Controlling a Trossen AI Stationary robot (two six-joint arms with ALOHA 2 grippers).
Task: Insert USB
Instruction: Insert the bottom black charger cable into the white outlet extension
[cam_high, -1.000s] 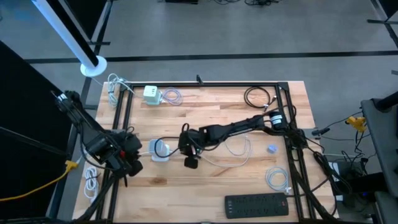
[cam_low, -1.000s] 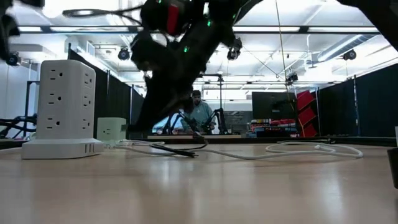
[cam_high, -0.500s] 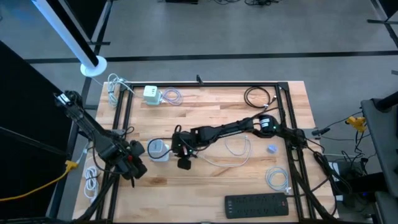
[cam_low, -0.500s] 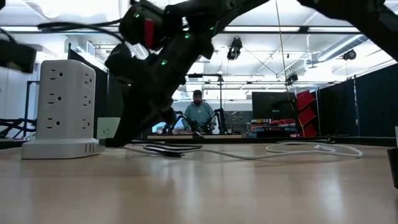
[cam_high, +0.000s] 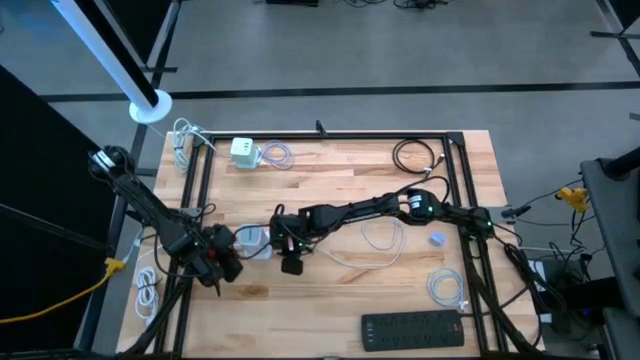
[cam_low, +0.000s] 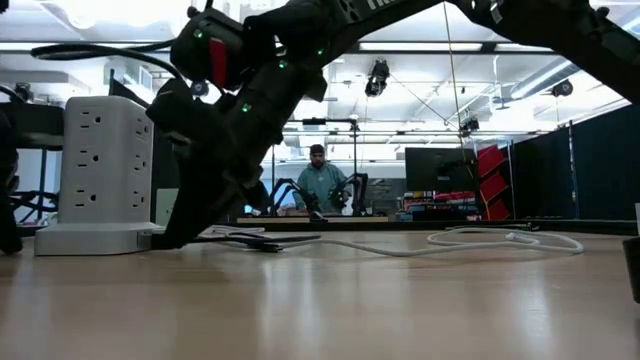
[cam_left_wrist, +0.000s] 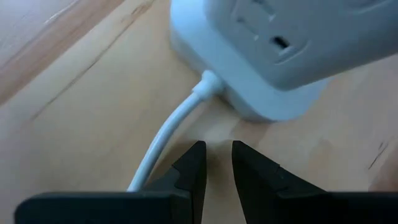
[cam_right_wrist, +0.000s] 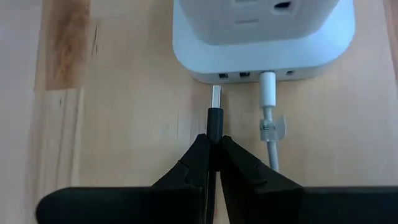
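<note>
A: The right end effector (cam_right_wrist: 212, 163) is clenched on the black USB plug (cam_right_wrist: 214, 122), its two fingers pinched together on the plug's body. The silver tip points straight at the base of the white power tower (cam_right_wrist: 261, 37) and sits just short of a port, not yet in.

B: What does the plug look like?

A: A slim black shell with a short bare metal tongue. Beside it a white cable (cam_right_wrist: 268, 118) is already seated in a neighbouring port of the same base.

B: And the left end effector (cam_left_wrist: 215, 177)?

A: Its fingers are slightly parted, with a narrow gap and nothing between them. It hovers low over the wooden bench (cam_left_wrist: 81, 106) on the tower's other side, near where a white cord (cam_left_wrist: 171, 134) leaves the base.

B: Does the overhead view add anything?

A: It shows both arms meeting at the tower (cam_high: 254, 240) at the bench's left-centre, the right arm (cam_high: 350, 212) stretched across from the right. The ports cannot be made out there; only the wrist view shows them. The level view shows the tower (cam_low: 105, 165) standing upright with rows of sockets, and a person (cam_low: 319, 183) in the room behind.
</note>
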